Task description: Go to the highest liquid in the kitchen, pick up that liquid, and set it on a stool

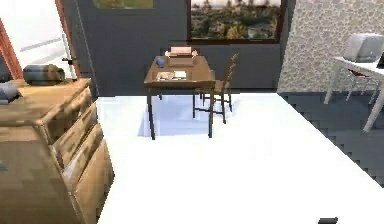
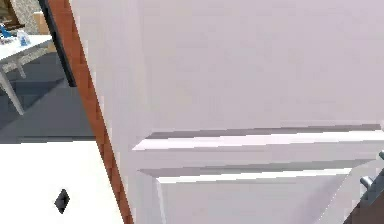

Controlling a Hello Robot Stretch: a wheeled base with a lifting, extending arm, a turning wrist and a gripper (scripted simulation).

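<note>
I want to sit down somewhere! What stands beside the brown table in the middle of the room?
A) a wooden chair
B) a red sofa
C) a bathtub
A: in the forward view a wooden chair stands close at the right side of the brown table.

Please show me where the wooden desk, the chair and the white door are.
wooden desk (image 1: 203, 78): forward view, bare part of its top.
chair (image 1: 231, 72): forward view, its backrest.
white door (image 2: 250, 70): arm side view, its upper panel.

Forward view toward far desk (image 1: 200, 78), arm side view against door (image 2: 250, 90), white table (image 1: 352, 68) shared
</note>
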